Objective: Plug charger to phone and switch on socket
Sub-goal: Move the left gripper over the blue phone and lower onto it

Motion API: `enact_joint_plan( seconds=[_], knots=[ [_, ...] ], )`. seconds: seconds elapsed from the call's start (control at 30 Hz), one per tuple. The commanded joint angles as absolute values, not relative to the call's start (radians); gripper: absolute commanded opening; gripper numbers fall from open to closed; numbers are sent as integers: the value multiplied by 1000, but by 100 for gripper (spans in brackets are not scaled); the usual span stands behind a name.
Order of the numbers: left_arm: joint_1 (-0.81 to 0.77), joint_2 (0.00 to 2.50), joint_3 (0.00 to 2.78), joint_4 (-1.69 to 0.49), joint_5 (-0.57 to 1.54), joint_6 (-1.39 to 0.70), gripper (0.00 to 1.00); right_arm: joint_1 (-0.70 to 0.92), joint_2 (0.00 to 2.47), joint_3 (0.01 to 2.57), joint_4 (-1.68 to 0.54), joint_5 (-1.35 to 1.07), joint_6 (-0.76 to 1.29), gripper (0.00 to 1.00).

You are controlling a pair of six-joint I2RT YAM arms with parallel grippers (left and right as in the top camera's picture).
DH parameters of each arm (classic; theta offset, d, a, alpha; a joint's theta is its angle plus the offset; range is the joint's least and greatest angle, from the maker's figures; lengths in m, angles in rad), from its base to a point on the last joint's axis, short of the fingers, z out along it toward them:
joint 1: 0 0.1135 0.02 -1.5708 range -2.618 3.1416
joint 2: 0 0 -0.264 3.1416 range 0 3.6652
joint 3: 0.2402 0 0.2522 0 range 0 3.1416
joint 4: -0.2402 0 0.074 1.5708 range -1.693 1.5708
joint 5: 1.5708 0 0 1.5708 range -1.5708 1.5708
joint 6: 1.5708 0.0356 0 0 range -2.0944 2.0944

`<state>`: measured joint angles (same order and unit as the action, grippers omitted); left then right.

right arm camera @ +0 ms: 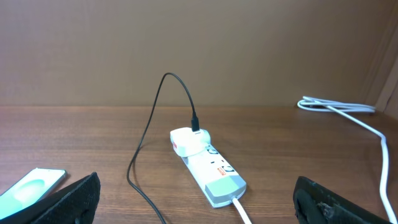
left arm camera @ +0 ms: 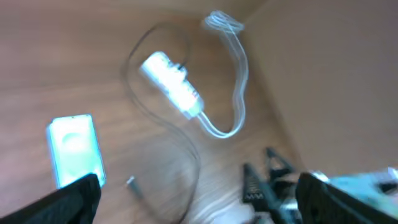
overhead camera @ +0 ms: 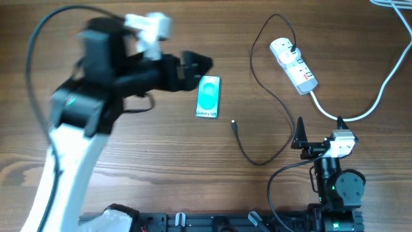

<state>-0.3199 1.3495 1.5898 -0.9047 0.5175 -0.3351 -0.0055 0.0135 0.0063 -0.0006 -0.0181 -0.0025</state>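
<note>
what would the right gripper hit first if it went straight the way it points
Probably the wall behind the table: it lies straight ahead of the right gripper. The charger cable runs left of that line. Height unclear.

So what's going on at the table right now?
Nothing is being held yet. The left gripper is open and hovers beside the phone, which lies flat with its screen up. The charger is plugged in at the socket, but its connector tip lies loose on the table, apart from the phone. The right gripper is open and sits below the socket.
</note>
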Motion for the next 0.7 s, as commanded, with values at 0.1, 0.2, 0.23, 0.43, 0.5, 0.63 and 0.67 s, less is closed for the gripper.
enact_joint_plan(
  seconds=[0.1,0.2,0.23,0.43,0.5,0.63,0.67],
  knots=[
    [-532,1770,1973,-1322,-103,-352,100,-11,5,5,2,-23,-11,100],
    [-570,1893,1990,-1301,-102,-352,100,-11,5,5,2,-23,-11,100],
    [-578,1919,1990,-1290,-103,-350,100,-11,5,5,2,-23,-11,100],
    [-578,2051,1990,-1217,-95,-435,100,-11,5,5,2,-23,-11,100],
    [-572,2088,1988,-1184,-94,-457,100,-11,5,5,2,-23,-11,100],
    [-569,2122,1988,-1162,-84,-453,100,-11,5,5,2,-23,-11,100],
    [-568,2123,1988,-1159,-83,-458,100,-11,5,5,2,-23,-11,100]
  ],
)
